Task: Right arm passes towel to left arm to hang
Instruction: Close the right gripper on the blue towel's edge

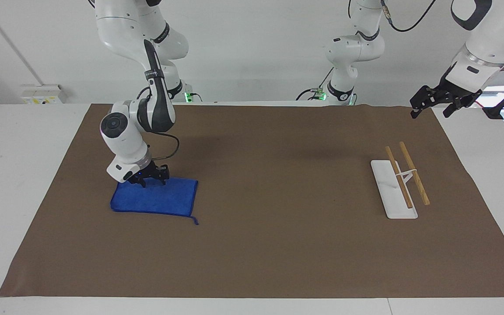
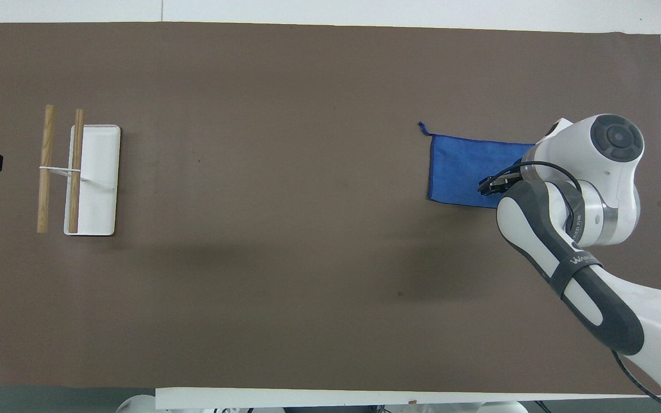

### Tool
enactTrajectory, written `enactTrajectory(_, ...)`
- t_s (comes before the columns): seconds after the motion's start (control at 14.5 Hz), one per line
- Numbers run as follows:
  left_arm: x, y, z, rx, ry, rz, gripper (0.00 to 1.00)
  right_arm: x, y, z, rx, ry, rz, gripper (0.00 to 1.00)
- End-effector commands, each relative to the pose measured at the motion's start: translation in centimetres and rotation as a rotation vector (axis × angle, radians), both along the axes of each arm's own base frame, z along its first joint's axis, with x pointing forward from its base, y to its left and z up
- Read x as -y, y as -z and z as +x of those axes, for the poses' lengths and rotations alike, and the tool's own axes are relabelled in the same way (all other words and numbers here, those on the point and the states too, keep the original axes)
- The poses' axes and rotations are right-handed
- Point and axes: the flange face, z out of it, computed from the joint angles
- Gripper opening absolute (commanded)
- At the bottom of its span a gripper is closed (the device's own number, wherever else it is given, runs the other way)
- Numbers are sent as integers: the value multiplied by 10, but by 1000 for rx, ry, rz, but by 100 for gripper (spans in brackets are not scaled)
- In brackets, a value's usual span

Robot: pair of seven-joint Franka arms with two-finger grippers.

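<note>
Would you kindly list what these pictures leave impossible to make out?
- Right gripper at the towel: whether anything is pinched, facing view, too small; overhead, the arm's wrist covers it.
- Left gripper: overhead, cut off by the edge.
- Rack: upright post's shape, too thin.

Bright, even, diffuse lighting from above fills both views, casting only soft, faint shadows on the brown mat beneath the right arm, with sharp focus throughout and no noticeable glare or blur.
</note>
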Motion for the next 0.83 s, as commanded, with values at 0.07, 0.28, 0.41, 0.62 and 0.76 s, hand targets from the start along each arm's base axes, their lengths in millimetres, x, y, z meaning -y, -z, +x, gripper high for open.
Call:
enactTrajectory(0.07, -1, -4, -5, 8, -16, -13, 100, 5, 8, 2, -4, -25, 16, 74)
enactTrajectory(0.28, -1, -5, -5, 9, -16, -13, 100, 3, 9, 0, -10, -27, 16, 72)
enactTrajectory(0.41, -1, -5, -5, 9, -16, -13, 100, 4, 11, 0, -13, -27, 16, 65)
enactTrajectory(0.62, -1, -5, -5, 9, -16, -13, 100, 3, 11, -2, -18, -27, 16, 42)
enactTrajectory(0.76, -1, -5, -5, 9, -16, -13, 100, 3, 13, -3, -25, -24, 16, 20)
